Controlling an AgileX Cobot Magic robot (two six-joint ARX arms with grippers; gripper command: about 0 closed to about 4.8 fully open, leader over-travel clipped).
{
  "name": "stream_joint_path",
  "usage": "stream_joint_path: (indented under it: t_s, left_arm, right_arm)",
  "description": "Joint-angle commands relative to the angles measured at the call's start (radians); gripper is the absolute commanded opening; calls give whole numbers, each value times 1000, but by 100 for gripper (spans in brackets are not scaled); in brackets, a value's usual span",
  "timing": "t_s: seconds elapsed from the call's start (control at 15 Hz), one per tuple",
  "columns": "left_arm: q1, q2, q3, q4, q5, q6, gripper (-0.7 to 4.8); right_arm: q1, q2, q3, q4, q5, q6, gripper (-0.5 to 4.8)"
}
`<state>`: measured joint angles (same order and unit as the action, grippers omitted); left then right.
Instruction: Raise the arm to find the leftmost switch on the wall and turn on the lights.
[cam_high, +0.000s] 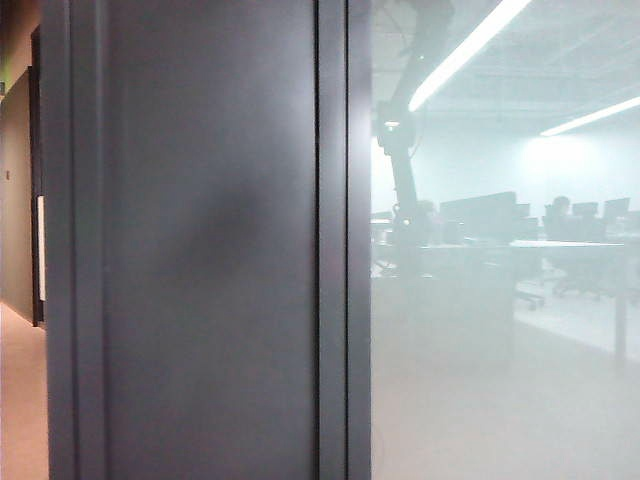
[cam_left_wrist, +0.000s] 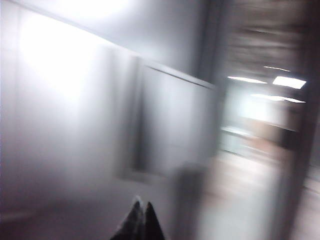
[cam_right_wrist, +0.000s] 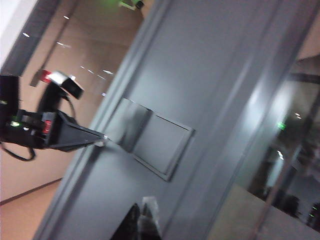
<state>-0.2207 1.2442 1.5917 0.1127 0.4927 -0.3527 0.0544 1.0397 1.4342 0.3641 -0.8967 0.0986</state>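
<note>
The right wrist view shows a grey switch plate (cam_right_wrist: 152, 137) on the dark grey wall. The switch (cam_right_wrist: 126, 123) at the plate's end nearest the left gripper stands tilted out of the plate. My left gripper (cam_right_wrist: 101, 141) comes in as a black wedge, shut, with its tip at the edge of that switch. The left wrist view is smeared by motion; its shut tips (cam_left_wrist: 141, 206) face a blurred grey panel. My right gripper (cam_right_wrist: 142, 209) is shut, holds nothing and hangs back from the wall. In the exterior view the arm (cam_high: 405, 130) shows only as a hazy silhouette in the glass.
A dark grey wall panel (cam_high: 200, 250) with vertical frame bars fills the left of the exterior view, close to the camera. Glass (cam_high: 500, 300) to its right shows desks, monitors and bright ceiling strips. A corridor (cam_high: 20, 380) runs past at far left.
</note>
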Motion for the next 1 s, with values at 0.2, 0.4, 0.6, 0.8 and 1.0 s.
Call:
stream_joint_path:
  t_s: [0.2,0.4,0.6,0.8,1.0]
  left_arm:
    - [-114,-94,5,-81,-527,233,-6]
    - [-155,-95,5,-89,-656,293,-6]
    - [-172,-74,4,-86,-646,319,-6]
    - [-172,-56,4,-73,-646,315,-6]
    - [-172,-49,4,-55,-646,315,-6]
  right_arm:
    - [1,13,4,-24,1,6,-1]
    - [5,19,3,-42,0,6,-1]
    - [18,29,3,-47,3,6,-1]
    - [18,29,3,-46,3,6,-1]
    - [18,29,3,-46,3,6,-1]
